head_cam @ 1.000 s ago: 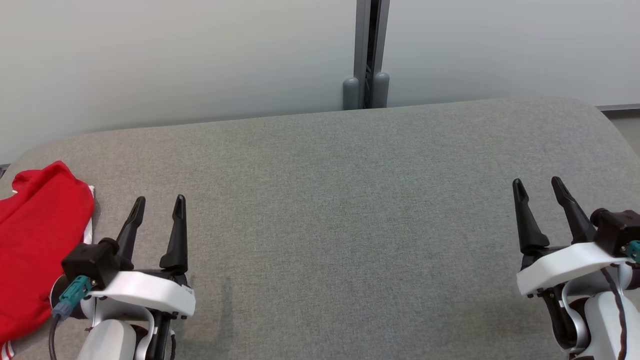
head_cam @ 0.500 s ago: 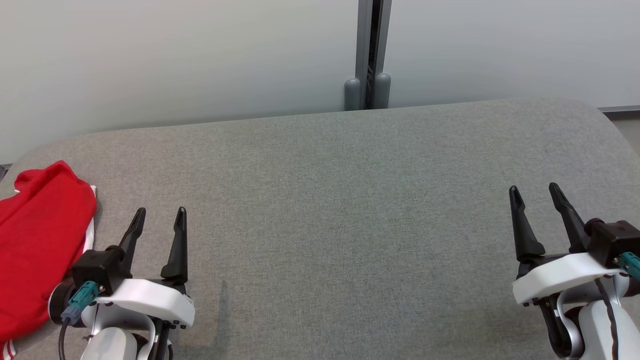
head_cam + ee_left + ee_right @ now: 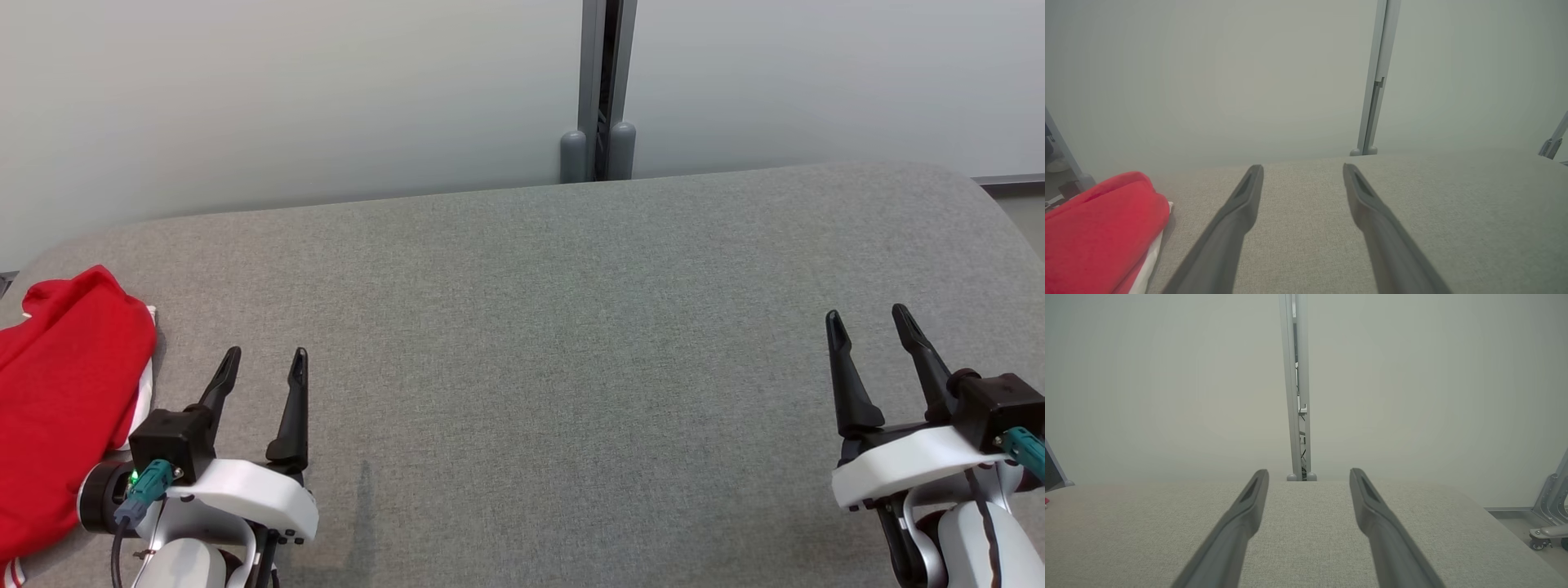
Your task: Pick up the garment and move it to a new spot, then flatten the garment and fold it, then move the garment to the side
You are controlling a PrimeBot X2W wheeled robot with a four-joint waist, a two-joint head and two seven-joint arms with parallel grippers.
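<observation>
Counting stock on the work surface:

- Garment (image 3: 65, 392): one. Red, with a white edge showing on its right side. It lies bunched at the left end of the table (image 3: 555, 327) and runs out of the head view on the left.
- Table: one. It is covered in grey cloth and has rounded far corners. The far edge sits close to the wall (image 3: 286, 98), and the right end drops away to a strip of floor (image 3: 1030, 214).
- Grippers: two.
  - The left gripper (image 3: 266, 353) has its jaws spread wide and holds nothing. It sits well above the cloth just to the right of the garment, fingers clear of it.
  - The right gripper (image 3: 864, 312) is equally wide and also holds nothing. It sits near the right end, well apart from the garment.
- Open room: the broad stretch of cloth between the two grippers and on to the far edge.
- Surroundings:
  - One grey post (image 3: 602, 82) divides the wall behind the table's middle.
  - Two rounded caps (image 3: 573, 153) sit at the post's foot.
  - One metal frame leg (image 3: 1549, 522) stands off the right end.
</observation>
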